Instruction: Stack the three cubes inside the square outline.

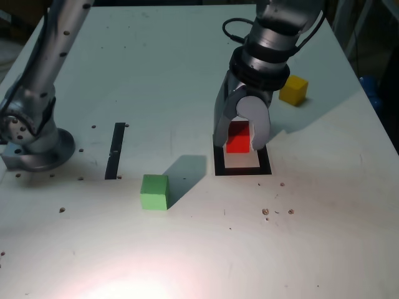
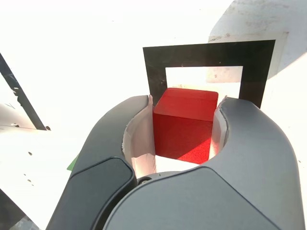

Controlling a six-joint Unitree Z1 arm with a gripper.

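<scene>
My gripper (image 1: 240, 138) (image 2: 184, 125) is shut on the red cube (image 1: 237, 137) (image 2: 184, 125), its white-lined jaws pressing both sides. The cube hangs over the far part of the square outline (image 1: 243, 169) (image 2: 211, 52), a thick black border with a pale centre; whether it touches the surface I cannot tell. The green cube (image 1: 154, 192) rests on the table toward the exterior view's left of the outline, nearer the front. The yellow cube (image 1: 293, 90) lies behind the outline on the exterior view's right, beside the arm.
A thin black strip (image 1: 116, 150) (image 2: 19, 96) lies on the table at the exterior view's left. The arm's base (image 1: 34, 140) stands at the far left edge. Small holes and specks dot the white table (image 1: 206, 249).
</scene>
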